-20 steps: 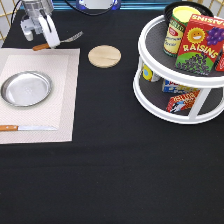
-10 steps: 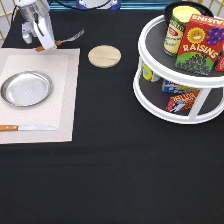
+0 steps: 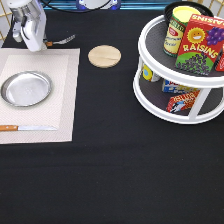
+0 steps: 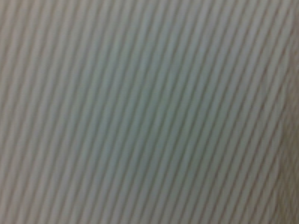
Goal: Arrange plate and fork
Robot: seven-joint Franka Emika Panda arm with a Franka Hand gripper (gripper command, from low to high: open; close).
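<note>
Fork (image 3: 61, 40): right by the pincer, seen against the black worktop (image 3: 110, 165) near the exterior view's top left, just beyond the top edge of the placemat (image 3: 37, 95). Long axis runs nearly level across the view, rising slightly to the right; tines point to the exterior view's right, and the handle end passes behind the pincer.

Plate (image 3: 26, 88): shiny round metal dish, flat on the placemat, in its left half as the exterior view shows it. Well apart from the fork.

Pincer (image 3: 34, 46): low over the top edge of the placemat, right at the fork's handle end. I cannot tell whether it is released, clenched, or grasping the handle; the arm's white body hides that spot.

Knife (image 3: 25, 128): on the placemat below the plate, long axis level, wooden handle toward the exterior view's left, blade pointing right.

Wooden coaster (image 3: 104, 55): round, pale, on bare worktop to the right of the fork's tines, apart from them.

Two-tier turntable rack (image 3: 182, 75): white, at the exterior view's right. Upper tier carries a raisins box (image 3: 201, 45) and a can (image 3: 179, 27); lower tier carries small packets.

Wrist view: fills with a close ribbed pale surface, grey-green, nothing else told apart.

Surface: black cloth covers the worktop throughout.
</note>
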